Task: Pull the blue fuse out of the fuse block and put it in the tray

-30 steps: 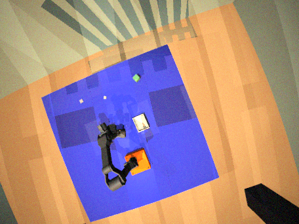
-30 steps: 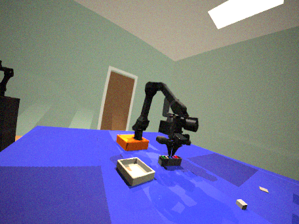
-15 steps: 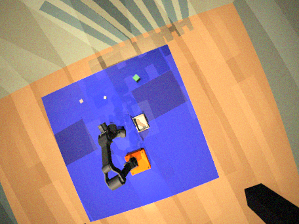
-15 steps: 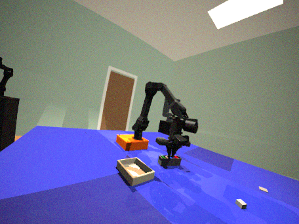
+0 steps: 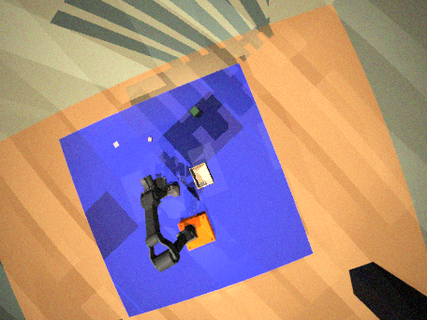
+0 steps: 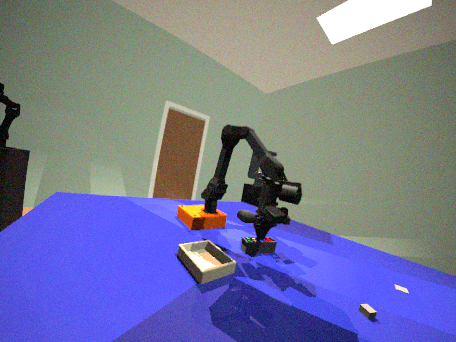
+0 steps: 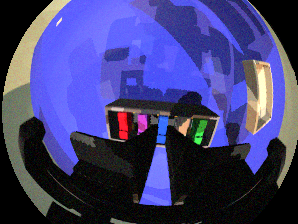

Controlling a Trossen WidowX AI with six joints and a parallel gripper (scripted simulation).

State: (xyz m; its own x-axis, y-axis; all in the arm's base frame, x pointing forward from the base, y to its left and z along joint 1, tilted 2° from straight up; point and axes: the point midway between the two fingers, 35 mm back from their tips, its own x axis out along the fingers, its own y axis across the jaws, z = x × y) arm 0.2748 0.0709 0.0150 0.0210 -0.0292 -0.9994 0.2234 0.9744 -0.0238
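Note:
My gripper (image 6: pixel 259 239) (image 7: pixel 161 129) points down at the fuse block (image 6: pixel 268 248) (image 7: pixel 140 106). Its fingertips are closed against both sides of the blue fuse (image 7: pixel 162 136), which stands in the block's middle slot. The red fuse (image 7: pixel 123 126) and magenta fuse (image 7: pixel 143 122) stand left of it in the wrist view, the beige fuse (image 7: pixel 183 125) and green fuse (image 7: pixel 200 132) right of it. The fingers hide parts of the magenta and beige ones. The pale tray (image 5: pixel 204 174) (image 6: pixel 217 274) (image 7: pixel 252 112) is empty and apart from the block. The arm hides the block in the top view.
The arm's orange base (image 5: pixel 204 230) (image 6: pixel 189 218) stands behind the tray in the exterior view. Two small pale pieces, one a block (image 5: pixel 150 139) (image 6: pixel 368 311) and one flat (image 5: pixel 116 144) (image 6: pixel 401 289), lie on the blue mat. A green cube (image 5: pixel 195 111) lies beyond the tray.

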